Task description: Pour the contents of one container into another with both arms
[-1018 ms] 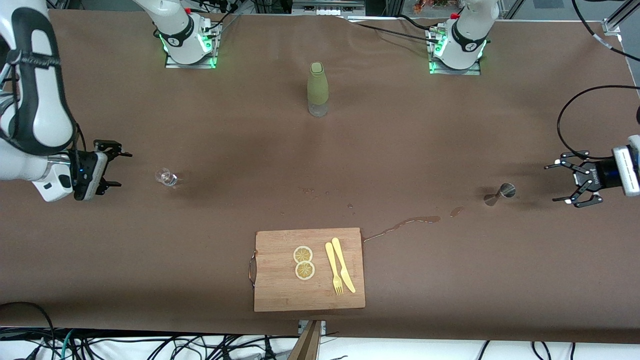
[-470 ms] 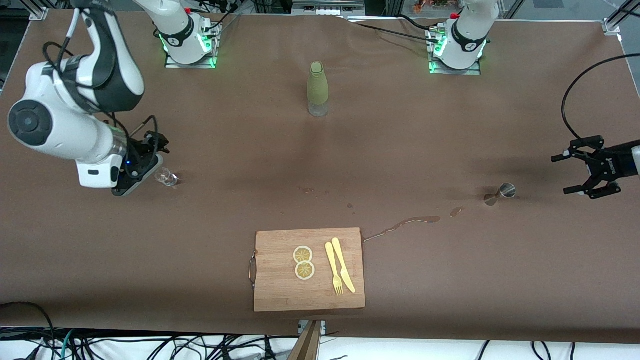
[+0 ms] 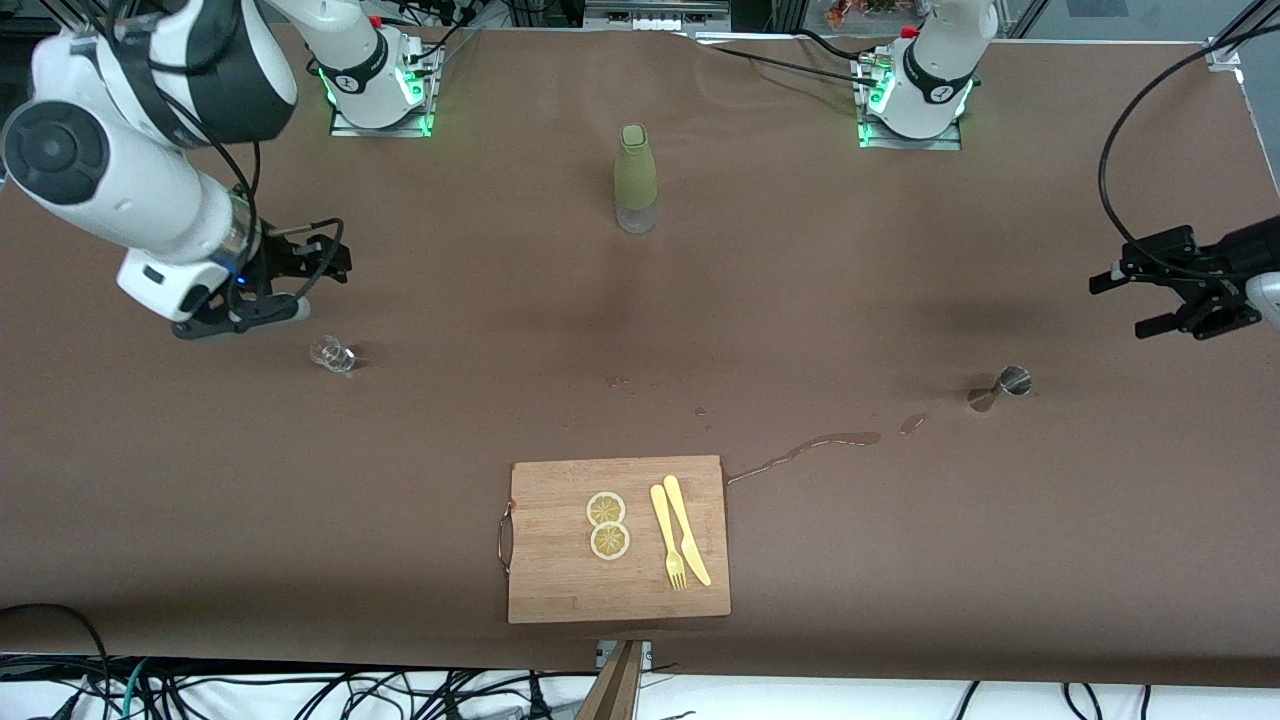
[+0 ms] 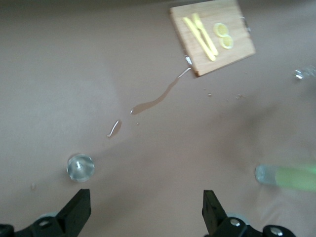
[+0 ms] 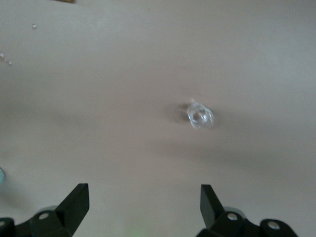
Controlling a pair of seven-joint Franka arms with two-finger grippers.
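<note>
I have both arms up off the bench, and neither tool holds anything. The right tool sits at the upper left of the front view, fingers spread wide, over bare bench just above the small clear glass. In the right wrist view the glass shows right of centre, with the two black fingertips well apart at the bottom edge. The left tool hangs at the right edge of the front view, jaws wide open as well — it is up and to the right of the metal jigger. In the left wrist view the jigger is at lower left, above one fingertip.

A thin spill runs from near the jigger down to the corner of the board, which lies at lower centre of the front view and carries two lemon slices, a yellow fork and a knife. The green bottle stands upright at upper centre, between the two arm bases; in the left wrist view it is a blurred streak — I think that is the same bottle.
</note>
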